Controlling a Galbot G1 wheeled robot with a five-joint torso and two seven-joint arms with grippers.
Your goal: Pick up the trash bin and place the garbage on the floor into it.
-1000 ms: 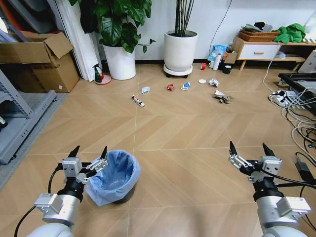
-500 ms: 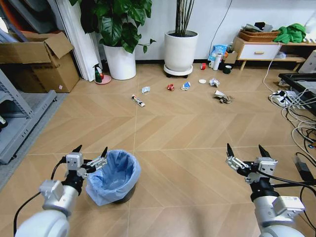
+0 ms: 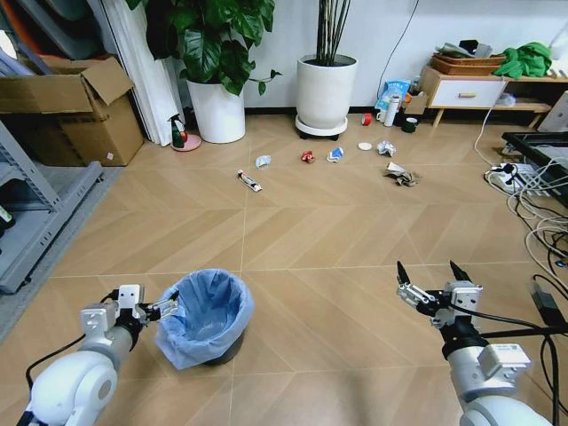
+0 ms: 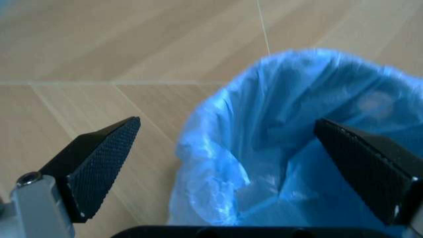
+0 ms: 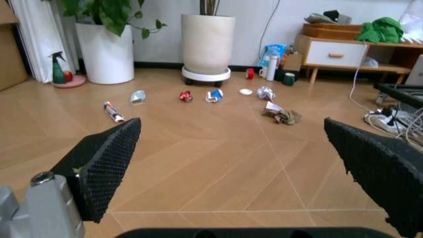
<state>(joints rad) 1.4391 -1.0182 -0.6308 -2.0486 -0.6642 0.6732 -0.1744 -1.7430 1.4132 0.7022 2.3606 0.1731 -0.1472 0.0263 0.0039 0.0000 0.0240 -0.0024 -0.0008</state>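
Herringbone wood floor (image 3: 293,231), planters and a low cabinet at the far wall. Step in hand: bin pickup. Left end effector (image 3: 151,306) is spread open at rim height, touching or just off the near rim of the trash bin (image 3: 206,318); in the wrist view its fingers straddle the blue liner edge. Right end effector (image 3: 432,282) hangs open, well apart from the bin. Garbage (image 3: 306,156) lies far ahead of both, near the planters. Next, prob.: close on rim w/ firm grip, since the liner looks slippery.

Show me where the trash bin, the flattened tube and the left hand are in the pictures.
trash bin (image 3: 206,315): head view, on the blue bag lining inside.
flattened tube (image 3: 248,180): head view, mid-body, lying on the floor.
left hand (image 3: 149,304): head view, midway between its fingertips.
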